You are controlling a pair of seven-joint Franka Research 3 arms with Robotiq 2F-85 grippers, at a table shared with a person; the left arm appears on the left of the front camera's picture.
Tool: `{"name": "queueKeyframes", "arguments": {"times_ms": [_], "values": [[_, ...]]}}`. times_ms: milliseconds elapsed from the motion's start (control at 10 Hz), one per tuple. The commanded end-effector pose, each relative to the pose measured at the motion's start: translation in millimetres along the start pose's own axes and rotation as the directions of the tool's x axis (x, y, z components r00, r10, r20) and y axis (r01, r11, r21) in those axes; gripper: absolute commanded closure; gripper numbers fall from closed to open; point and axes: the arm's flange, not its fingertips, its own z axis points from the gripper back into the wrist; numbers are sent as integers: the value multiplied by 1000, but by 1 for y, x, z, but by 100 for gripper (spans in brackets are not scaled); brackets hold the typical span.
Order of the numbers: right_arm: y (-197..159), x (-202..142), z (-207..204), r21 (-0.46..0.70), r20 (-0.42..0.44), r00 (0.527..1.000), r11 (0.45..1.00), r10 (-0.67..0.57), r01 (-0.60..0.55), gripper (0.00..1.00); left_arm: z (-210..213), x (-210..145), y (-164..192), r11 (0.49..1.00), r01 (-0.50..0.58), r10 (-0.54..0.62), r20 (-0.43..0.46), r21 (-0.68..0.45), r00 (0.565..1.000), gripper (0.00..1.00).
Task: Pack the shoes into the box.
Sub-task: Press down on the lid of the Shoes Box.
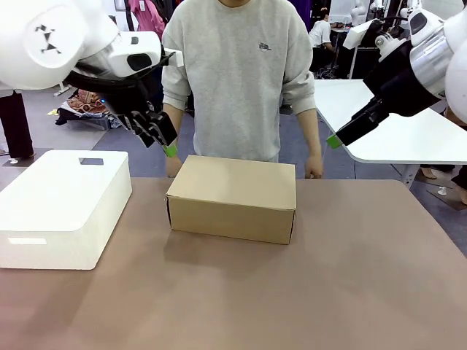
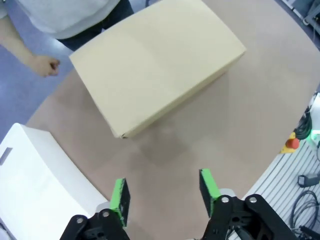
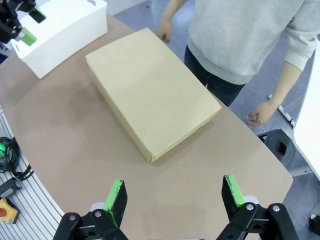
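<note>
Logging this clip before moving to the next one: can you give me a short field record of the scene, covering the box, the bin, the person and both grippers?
box: brown cardboard shoebox, lid shut, mid-table
bin: white rectangular plastic bin, on the table to the box's left in the front view, apart from it
shoes: none to be seen
person: standing at the far side behind the box, one hand near its far right corner
left gripper: jaws apart, empty, raised above the table
right gripper: jaws wide apart, empty, raised above the table
</note>
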Motion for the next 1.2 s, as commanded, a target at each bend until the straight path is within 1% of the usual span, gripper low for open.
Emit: {"name": "queueKeyframes", "arguments": {"times_ms": [0,100,400,600,700,800,1100], "values": [[0,5,0,-13,7,1000,1000,-16,16,0,0,-20,6,999,33,-33,47,-9,998,0],[0,5,0,-13,7,1000,1000,-16,16,0,0,-26,7,1000,28,-27,69,-4,997,0],[0,5,0,-13,7,1000,1000,-16,16,0,2,-40,7,996,82,-84,82,27,993,0],[0,5,0,-13,7,1000,1000,-16,16,0,0,-32,10,993,100,-106,116,57,988,0],[0,5,0,-13,7,1000,1000,-16,16,0,1,-27,13,995,35,-48,142,98,989,0],[0,5,0,-13,7,1000,1000,-16,16,0,3,-30,5,997,71,-74,89,37,993,0],[0,5,0,-13,7,1000,1000,-16,16,0,3,-30,5,997,71,-74,89,37,993,0]]}}
